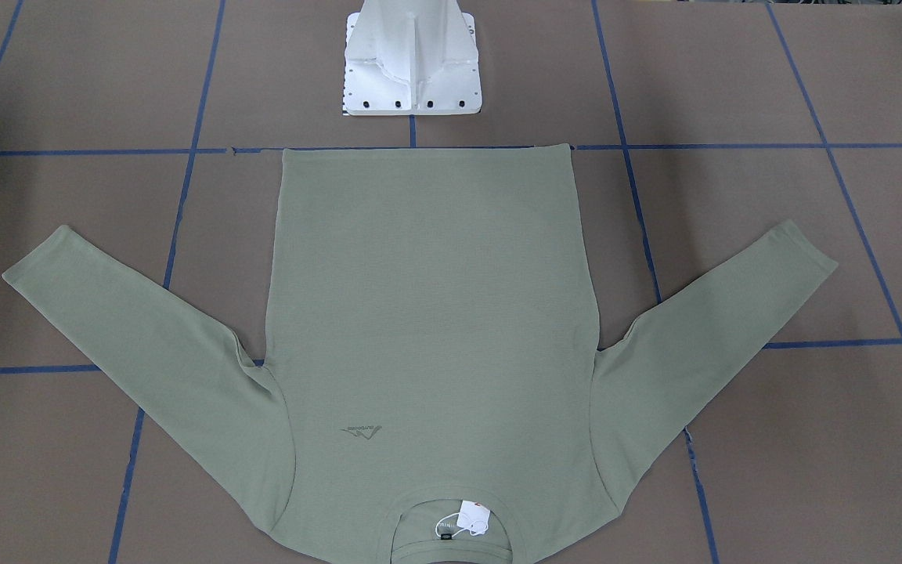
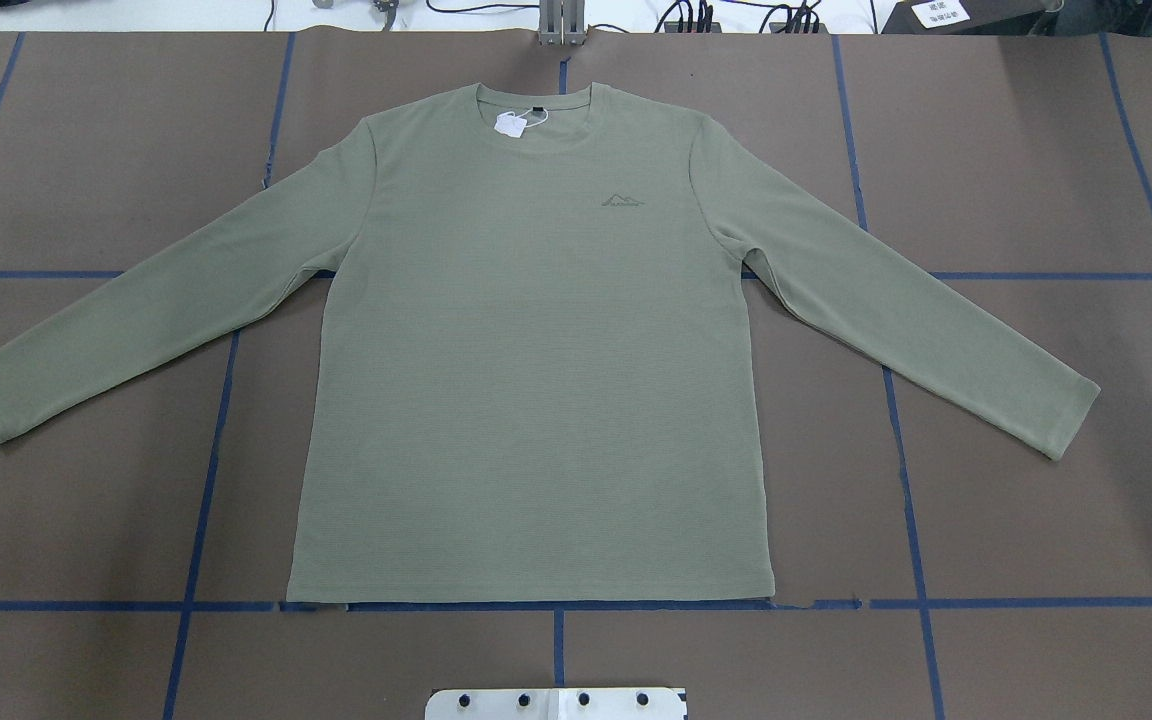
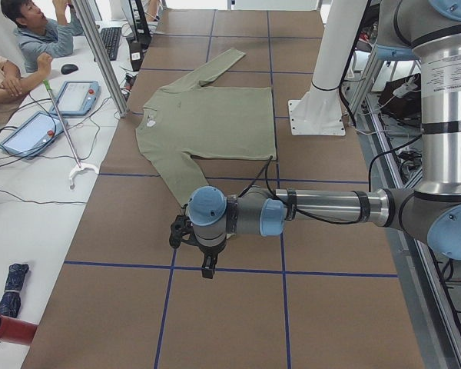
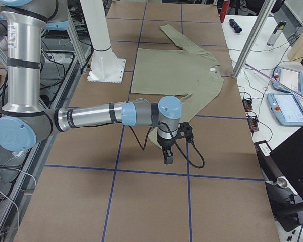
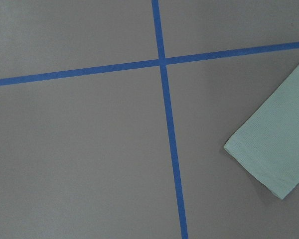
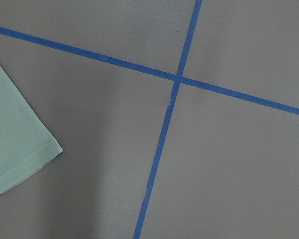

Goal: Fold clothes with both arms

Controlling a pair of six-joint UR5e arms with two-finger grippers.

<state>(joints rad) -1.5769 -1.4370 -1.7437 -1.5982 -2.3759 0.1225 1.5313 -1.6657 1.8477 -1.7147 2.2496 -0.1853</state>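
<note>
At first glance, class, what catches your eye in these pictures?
A green shirt lies flat, front up, sleeves spread, mid-table. The left arm and right arm each reach out high over the table just beyond a cuff. A white tag sits at the neck.

My shirt (image 2: 536,380) is plain sage green in a fine ribbed knit with a tonal logo (image 2: 622,201) and a white tag (image 2: 510,124), my table (image 2: 1036,150) is brown, gridded with blue tape (image 2: 1036,603), and my left arm (image 3: 323,206) and right arm (image 4: 91,117) are silver-grey with light blue caps.
</note>
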